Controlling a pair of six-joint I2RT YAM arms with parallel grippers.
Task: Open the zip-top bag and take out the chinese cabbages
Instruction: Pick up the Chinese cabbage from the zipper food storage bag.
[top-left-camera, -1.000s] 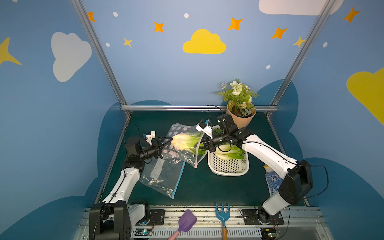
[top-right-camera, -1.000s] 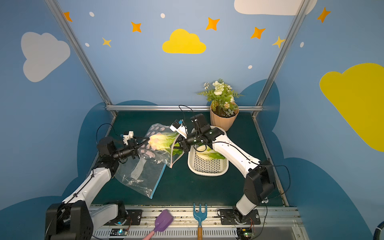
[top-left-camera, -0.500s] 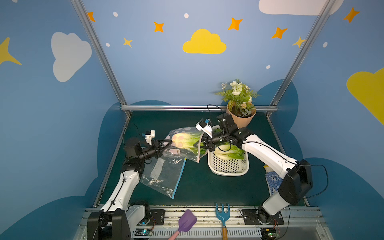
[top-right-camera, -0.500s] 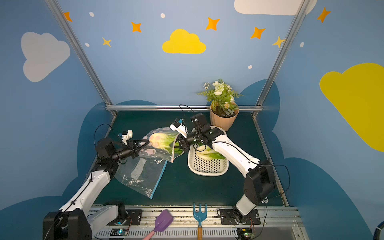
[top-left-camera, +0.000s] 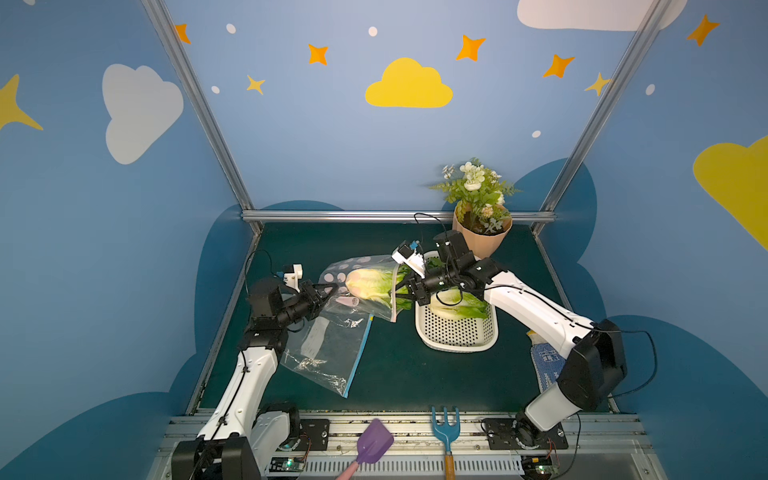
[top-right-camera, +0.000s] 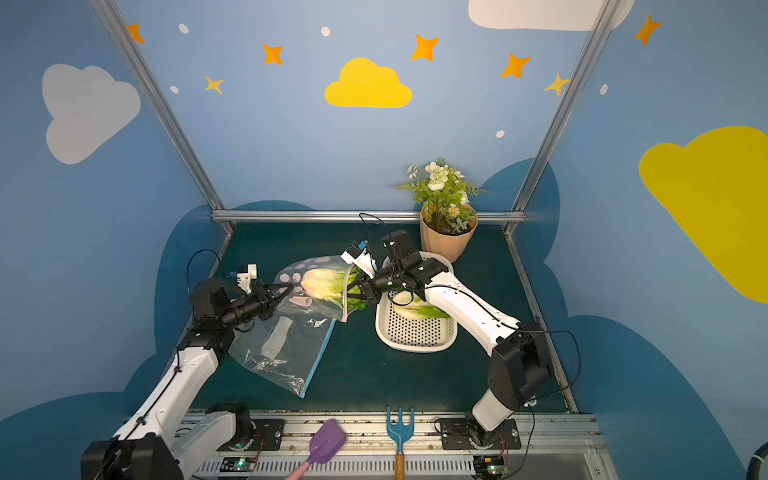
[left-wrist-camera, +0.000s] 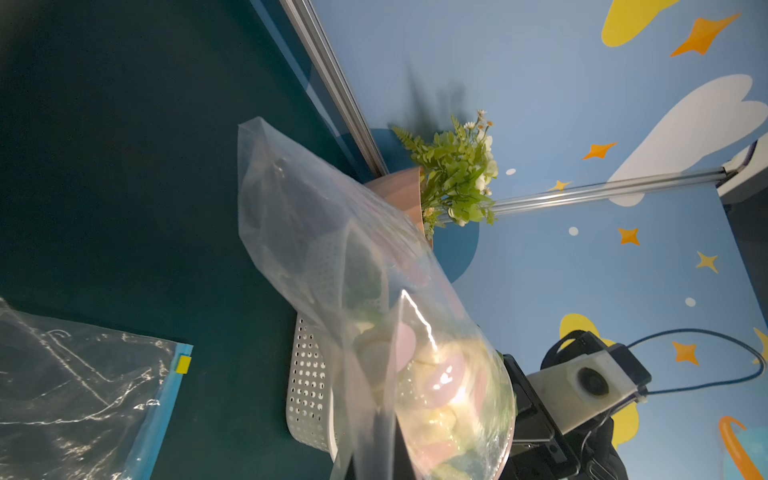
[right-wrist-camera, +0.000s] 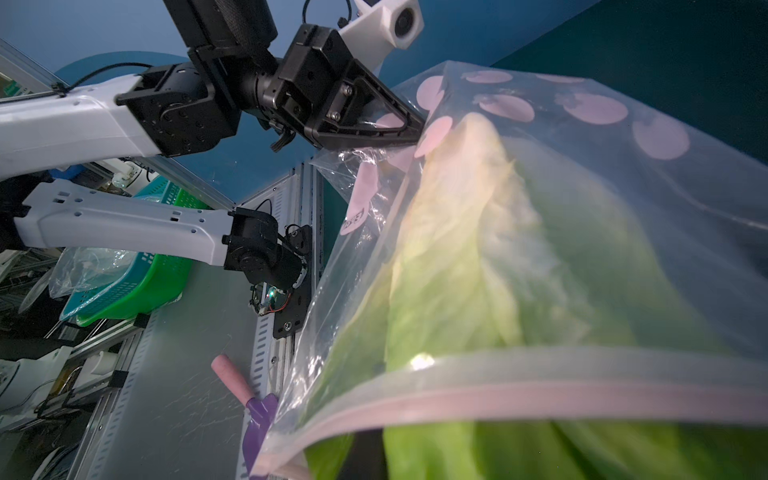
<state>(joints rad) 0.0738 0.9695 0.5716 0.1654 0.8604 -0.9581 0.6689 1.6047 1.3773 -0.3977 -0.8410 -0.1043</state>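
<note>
Since a second earlier, the left gripper (top-left-camera: 332, 289) has been brought from wide open to fully closed on the bottom corner of the zip-top bag (top-left-camera: 361, 270); the right gripper (top-left-camera: 401, 291) has stayed closed. In both top views the bag is seen held clear of the table (top-left-camera: 395, 374) between the two arms, with one chinese cabbage (top-left-camera: 370, 286) inside it, pale stem end toward the left gripper. The right gripper is clamped at the bag mouth on the leafy end, though the contact itself is largely masked by film and leaves. Some further cabbage (top-left-camera: 457, 305) is noted in the white basket (top-left-camera: 457, 336); its count cannot be told, as the right arm crosses over it. An empty bag (top-left-camera: 328, 349) lies flat on the table beside the left arm. In the left wrist view the zip-top bag (left-wrist-camera: 332, 249) fills the middle, the cabbage (left-wrist-camera: 436, 415) is only a blur through it, and the gripper's own jaws are cut off at the edge. In the right wrist view the left gripper (right-wrist-camera: 417, 126) is seen pinched on the dotted corner, and leaves (right-wrist-camera: 478, 270) pass under the pink zip strip (right-wrist-camera: 540, 395); the right jaws are hidden.
</note>
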